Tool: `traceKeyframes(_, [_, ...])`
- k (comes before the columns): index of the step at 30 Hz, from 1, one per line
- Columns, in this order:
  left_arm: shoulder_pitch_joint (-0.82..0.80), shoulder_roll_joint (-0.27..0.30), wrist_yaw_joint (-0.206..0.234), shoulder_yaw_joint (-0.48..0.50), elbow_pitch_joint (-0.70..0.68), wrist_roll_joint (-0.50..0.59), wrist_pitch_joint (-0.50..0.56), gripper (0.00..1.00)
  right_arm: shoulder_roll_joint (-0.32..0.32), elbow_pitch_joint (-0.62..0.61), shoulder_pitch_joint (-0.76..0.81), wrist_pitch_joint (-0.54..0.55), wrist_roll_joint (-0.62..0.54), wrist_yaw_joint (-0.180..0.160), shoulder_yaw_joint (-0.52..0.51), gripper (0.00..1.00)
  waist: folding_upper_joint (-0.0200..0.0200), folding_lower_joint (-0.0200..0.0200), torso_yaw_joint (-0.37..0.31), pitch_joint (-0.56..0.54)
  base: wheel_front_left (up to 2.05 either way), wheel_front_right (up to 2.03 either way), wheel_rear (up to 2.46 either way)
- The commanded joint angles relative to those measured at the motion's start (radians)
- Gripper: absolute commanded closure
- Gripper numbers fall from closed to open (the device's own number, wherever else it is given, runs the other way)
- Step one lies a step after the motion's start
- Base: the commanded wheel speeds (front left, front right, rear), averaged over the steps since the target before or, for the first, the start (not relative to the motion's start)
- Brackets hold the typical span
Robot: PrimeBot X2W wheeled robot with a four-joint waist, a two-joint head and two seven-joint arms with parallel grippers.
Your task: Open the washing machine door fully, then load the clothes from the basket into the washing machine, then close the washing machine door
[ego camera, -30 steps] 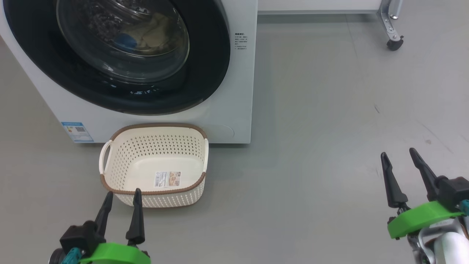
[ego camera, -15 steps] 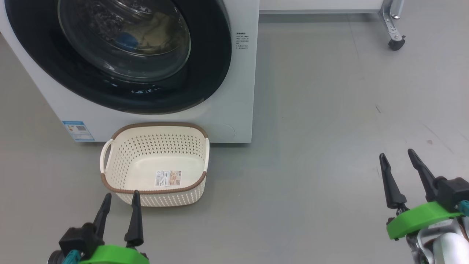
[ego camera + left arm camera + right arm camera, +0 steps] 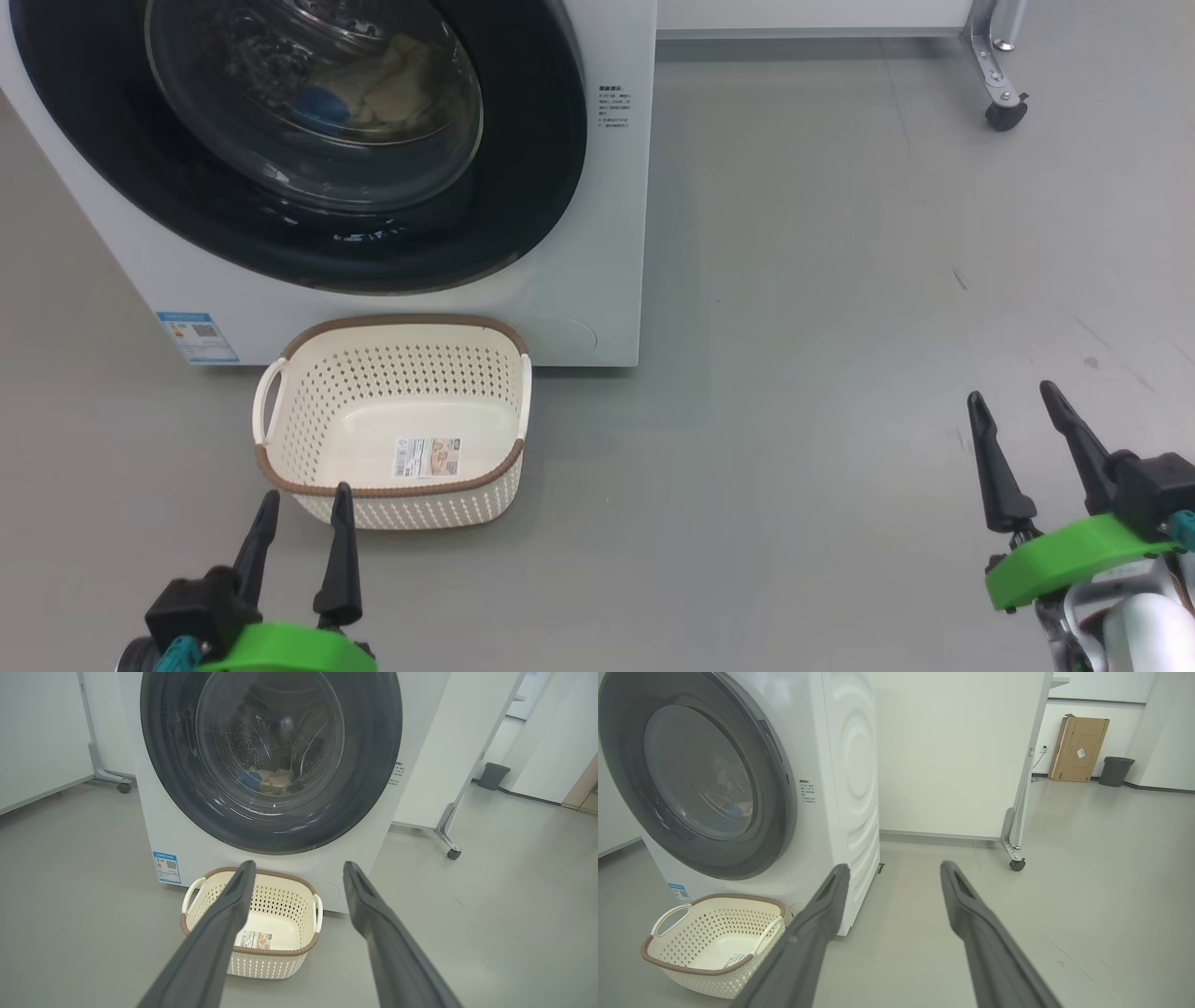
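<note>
The washing machine (image 3: 588,233) stands at the upper left, its round black-rimmed door (image 3: 523,187) shut flat against the front. Through the glass I see the clothes (image 3: 373,89), pale yellow with a blue patch, lying in the drum (image 3: 271,777). The cream basket (image 3: 397,495) sits on the floor before the machine, holding just its label. My left gripper (image 3: 302,509) hangs open just short of the basket's near rim. My right gripper (image 3: 1013,399) is open over bare floor at the lower right. In the right wrist view the door (image 3: 775,812) and basket (image 3: 691,961) lie to the left.
Grey floor (image 3: 794,327) stretches to the right of the machine. A white partition on a castor leg (image 3: 1004,103) stands at the upper right. In the right wrist view a cardboard box (image 3: 1078,749) and a dark bin (image 3: 1115,770) rest against the far wall.
The left gripper has drawn back slightly toward the bottom edge; the view wobbled a little. The right gripper, basket and door stay as they were.
</note>
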Motion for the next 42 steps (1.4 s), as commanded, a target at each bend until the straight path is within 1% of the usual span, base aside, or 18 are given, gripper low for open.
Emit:
traceKeyframes(1, [-0.028, 0.009, 0.0, 0.037, -0.033, 0.014, -0.011, 0.0, -0.004, -0.026, -0.03, 0.0, 0.003, -0.004, 0.018, 0.0, -0.0001, 0.0, 0.0, 0.001, 0.0, 0.0, 0.0])
traceKeyframes(10, [-0.028, 0.006, 0.0, 0.034, -0.038, 0.008, -0.011, 0.0, -0.004, -0.026, -0.03, 0.0, 0.003, -0.004, 0.019, 0.0, -0.0001, 0.0, -0.001, 0.006, 0.0, 0.0, 0.0])
traceKeyframes(32, [-0.039, 0.031, 0.0, -0.015, -0.039, -0.058, -0.011, 0.0, -0.004, -0.026, -0.029, 0.0, 0.002, -0.004, 0.026, 0.0, -0.0001, 0.0, -0.001, 0.019, 0.0, 0.0, 0.0])
traceKeyframes(42, [-0.038, 0.026, 0.0, 0.011, -0.016, -0.052, -0.011, 0.0, -0.004, -0.028, -0.032, 0.0, 0.002, -0.004, 0.027, 0.0, -0.0001, 0.0, -0.007, 0.028, 0.0, 0.0, 0.0])
